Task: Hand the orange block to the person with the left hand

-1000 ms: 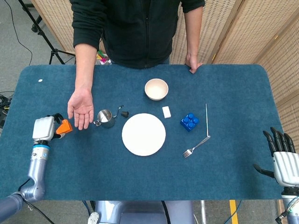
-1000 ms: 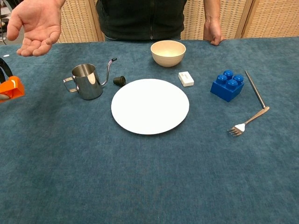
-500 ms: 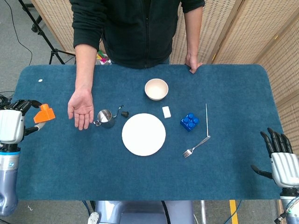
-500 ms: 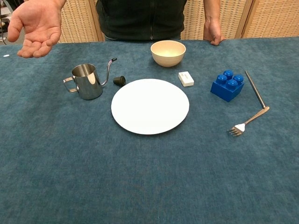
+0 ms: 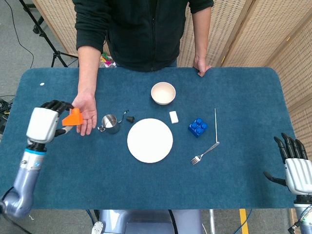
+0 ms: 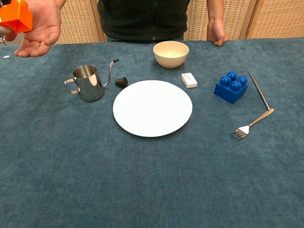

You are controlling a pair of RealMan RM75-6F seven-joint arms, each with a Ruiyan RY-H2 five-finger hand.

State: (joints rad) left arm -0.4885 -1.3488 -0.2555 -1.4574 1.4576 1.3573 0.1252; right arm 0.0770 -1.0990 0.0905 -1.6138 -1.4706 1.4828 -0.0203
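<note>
Holding: the orange block (image 5: 73, 117) is pinched at the fingertips of the left robot hand (image 5: 45, 124), raised off the bench (image 5: 73, 180) and held above the edge of the person's open palm (image 5: 87, 113).
Change: half a second ago the block sat further out, near the bench's left edge and well apart from the palm; it has now swung in towards it. In the chest view it has come back into frame, in front of the palm.
Meaning: the handover looks nearly done; what seems left is bringing it into the palm and letting go once the person closes on it.
Right robot hand (image 5: 294, 165): fingers spread, holding nothing, near the bench's right corner.
Writing: none readable on the block or anything else.
</note>
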